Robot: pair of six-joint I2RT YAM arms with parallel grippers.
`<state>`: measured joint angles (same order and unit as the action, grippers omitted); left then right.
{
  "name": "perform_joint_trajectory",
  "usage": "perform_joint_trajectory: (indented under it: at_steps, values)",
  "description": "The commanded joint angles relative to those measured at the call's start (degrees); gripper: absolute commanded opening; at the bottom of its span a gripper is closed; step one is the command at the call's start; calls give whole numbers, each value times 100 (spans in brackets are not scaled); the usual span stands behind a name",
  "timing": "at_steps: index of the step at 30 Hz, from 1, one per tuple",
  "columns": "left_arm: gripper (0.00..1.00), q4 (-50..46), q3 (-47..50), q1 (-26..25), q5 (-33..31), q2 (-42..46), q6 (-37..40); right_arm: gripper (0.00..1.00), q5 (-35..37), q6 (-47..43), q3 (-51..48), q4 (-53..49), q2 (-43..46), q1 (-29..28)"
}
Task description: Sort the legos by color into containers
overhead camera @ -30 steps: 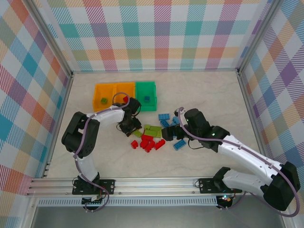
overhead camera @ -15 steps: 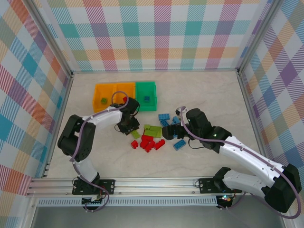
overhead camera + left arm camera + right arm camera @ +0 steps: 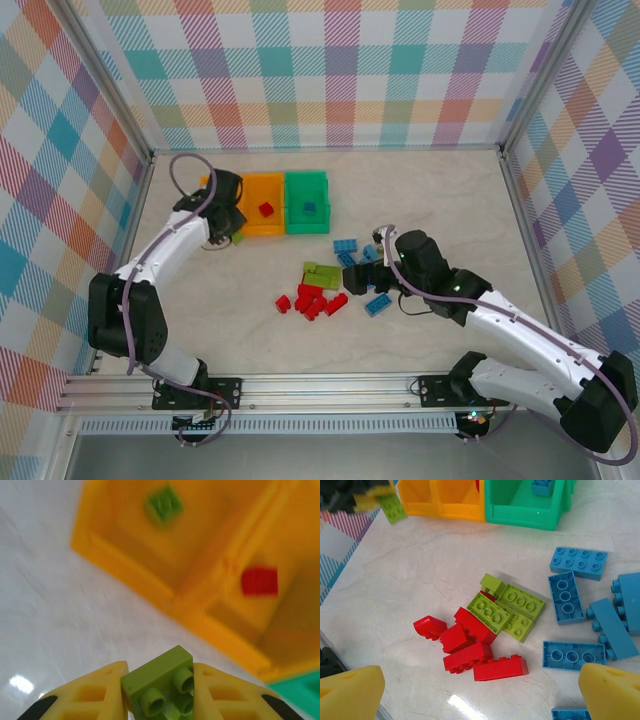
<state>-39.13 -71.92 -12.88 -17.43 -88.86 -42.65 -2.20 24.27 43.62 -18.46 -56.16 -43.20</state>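
Observation:
My left gripper [image 3: 159,670] is shut on a lime green lego [image 3: 159,680], held just in front of the left orange container [image 3: 125,570]. That container holds one lime lego [image 3: 164,504]. The middle orange container [image 3: 262,178] holds a red lego [image 3: 266,209]. The green container [image 3: 306,176] holds a light blue lego [image 3: 310,209]. My right gripper [image 3: 480,695] stands open, nothing between its fingers, above the loose pile: red legos [image 3: 470,647], lime legos [image 3: 510,607] and light blue legos [image 3: 577,595].
The containers stand side by side at the back left of the table. The loose legos lie mid-table, between the arms. Checkered walls and metal rails enclose the table. Bare tabletop lies left of the pile and at the back right.
My left arm has swung back and left from the pile to the left orange container, carrying the lime lego. The right arm has barely moved.

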Motion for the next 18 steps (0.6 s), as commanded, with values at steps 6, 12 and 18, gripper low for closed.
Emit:
perform_joint_trajectory:
  at_steps: [6, 12, 18]
  values:
    - [32, 14, -1837, 563, -1060, -1604, 759, 100, -154, 157, -47, 85, 147, -35]
    - [41, -92, -2546, 744, -851, -2250, 844, 100, 137, 459, 41, -461, 205, -37]
    - [54, 29, -2258, 739, -455, -1663, 822, 100, 85, 543, 41, -568, -2, -39]
